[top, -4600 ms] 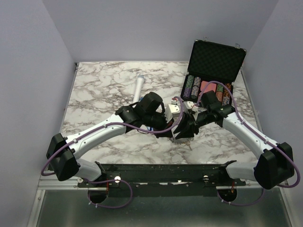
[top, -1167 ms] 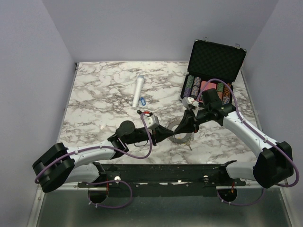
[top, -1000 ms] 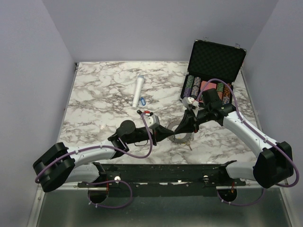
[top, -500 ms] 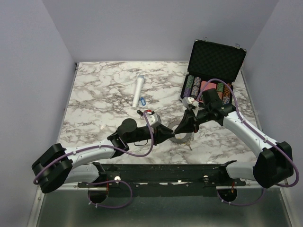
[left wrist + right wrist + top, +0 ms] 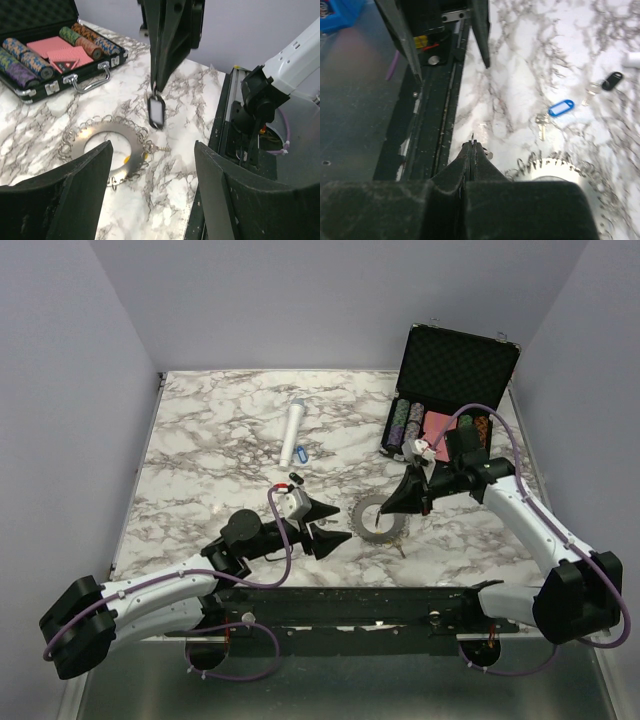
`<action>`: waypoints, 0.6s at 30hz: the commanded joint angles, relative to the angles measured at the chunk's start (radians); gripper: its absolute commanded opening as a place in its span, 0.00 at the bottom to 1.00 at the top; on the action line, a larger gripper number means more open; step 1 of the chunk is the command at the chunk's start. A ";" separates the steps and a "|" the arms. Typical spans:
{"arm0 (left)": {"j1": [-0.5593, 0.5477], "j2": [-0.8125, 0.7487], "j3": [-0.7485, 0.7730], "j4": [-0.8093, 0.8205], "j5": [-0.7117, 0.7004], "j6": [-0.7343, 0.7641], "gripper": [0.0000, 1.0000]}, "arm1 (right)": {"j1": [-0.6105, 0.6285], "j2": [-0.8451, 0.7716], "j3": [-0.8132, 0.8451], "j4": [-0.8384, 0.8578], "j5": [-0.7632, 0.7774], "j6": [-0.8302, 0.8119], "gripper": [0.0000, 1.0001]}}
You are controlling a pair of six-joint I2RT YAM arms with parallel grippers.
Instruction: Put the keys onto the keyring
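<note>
Grey keyring (image 5: 107, 130) lay under the right gripper (image 5: 156, 87), clamped on 1 black-tagged key (image 5: 156, 112) dangling, seemingly for hooking; left gripper (image 5: 338, 525) gaped empty.

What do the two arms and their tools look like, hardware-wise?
The left arm and right arm match: white link shells with bulky black joint housings. A purple cable loops loosely outside each. The left tool and right tool have matte black, wedge-shaped fingers tapering to narrow tips. No legible markings.
</note>
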 commanded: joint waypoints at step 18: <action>0.004 -0.481 0.152 -0.725 -0.366 -0.116 0.99 | -0.714 0.023 0.100 -0.613 0.542 -0.508 0.00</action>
